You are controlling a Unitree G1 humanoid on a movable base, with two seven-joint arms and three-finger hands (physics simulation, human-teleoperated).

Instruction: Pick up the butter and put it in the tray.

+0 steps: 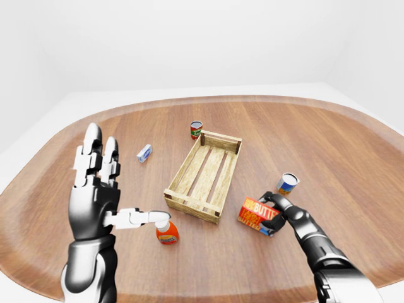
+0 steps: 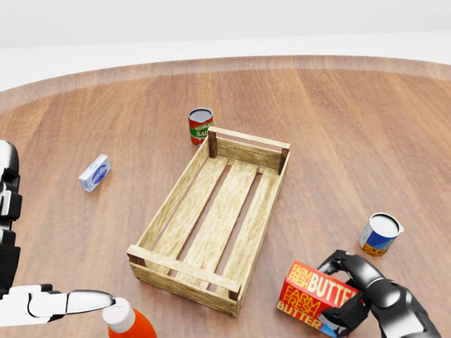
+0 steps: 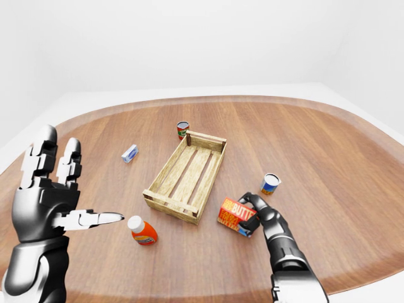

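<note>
Right hand [image 2: 356,292] has its fingers curled round the butter box [image 2: 315,294], just beside the wooden tray [image 2: 176,271]; grasp made; lifting and placing remain; left hand [image 1: 95,189] hangs spread, holding nothing.

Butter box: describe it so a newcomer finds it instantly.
Start at the wooden tray in the middle of the table. Just off its lower-right corner in the head view, the right hand grips the butter box. It is the only red carton; the neighbouring can is round.
</note>
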